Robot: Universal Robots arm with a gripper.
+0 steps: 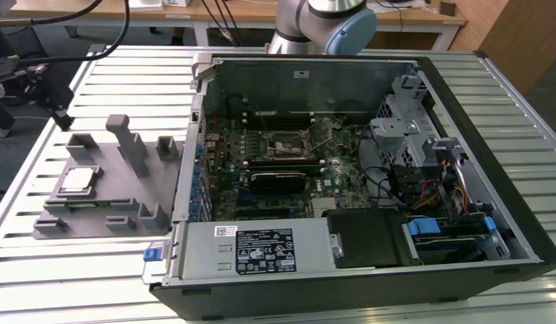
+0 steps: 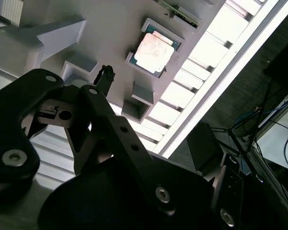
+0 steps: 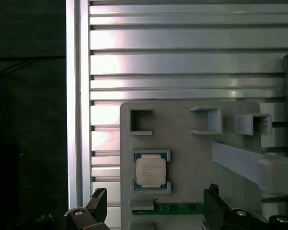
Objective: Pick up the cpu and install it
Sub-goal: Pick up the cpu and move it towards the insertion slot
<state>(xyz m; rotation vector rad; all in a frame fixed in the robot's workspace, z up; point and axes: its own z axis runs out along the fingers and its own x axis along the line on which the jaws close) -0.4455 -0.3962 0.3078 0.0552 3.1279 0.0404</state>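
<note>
Exterior view: an open computer case (image 1: 314, 88) lies on a slatted table (image 1: 44, 270). A grey plastic tray (image 1: 107, 182) with upright blocks sits just beside the case, at its 9 o'clock. The cpu (image 1: 77, 179) lies flat in a tray pocket, silver lid up. The black socket (image 1: 291, 145) on the motherboard (image 1: 233, 196) is well apart from it, toward the cpu's 3 o'clock. The gripper (image 1: 62, 120) hangs at 11 o'clock of the cpu and touches nothing; finger spread can't be told here. First wrist view: the fingertips (image 3: 100, 196) stand wide apart with nothing pinched. The cpu (image 3: 150, 171) shows in the gap beyond them, clear of both. Small tray lips hold the chip on two opposite sides, and the other two sides are bare. A green memory module (image 3: 177, 208) lies just beside the pocket. Second wrist view: the cpu (image 2: 153, 50) sits in its pocket on the tray (image 2: 110, 28). One of the fingertips (image 2: 105, 75) shows dark against the grey, apart from the chip. Handling, as a judgement: the chip is light, thin and rigid, and its smooth metal lid is likely slippery. The underside contacts are probably fragile. Best hold is a gentle pinch on the two bare edges, kept level.
</note>
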